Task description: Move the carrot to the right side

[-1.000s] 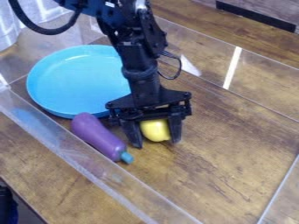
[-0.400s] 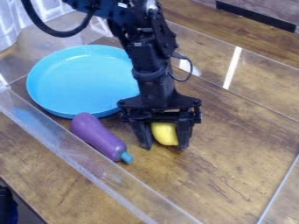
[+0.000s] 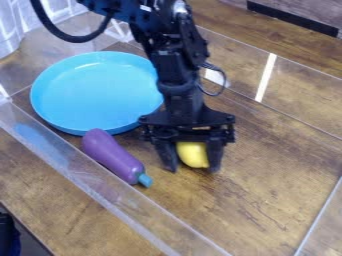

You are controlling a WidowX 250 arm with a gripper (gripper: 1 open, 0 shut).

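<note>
The carrot (image 3: 197, 155) looks like a short yellow rounded piece, low over the wooden table right of centre. My gripper (image 3: 190, 158) points straight down and is shut on it, one black finger (image 3: 163, 156) on its left and one on its right. I cannot tell whether the carrot touches the wood. The black arm rises from the gripper toward the top of the view.
A purple eggplant (image 3: 112, 154) with a teal stem lies just left of the gripper. Behind it sits a round blue plate (image 3: 80, 95). A clear plastic wall (image 3: 80, 185) runs along the table's front left edge. Bare wood extends to the right.
My gripper has carried the carrot rightward and slightly toward the front, away from the eggplant. The eggplant and plate stayed put.
</note>
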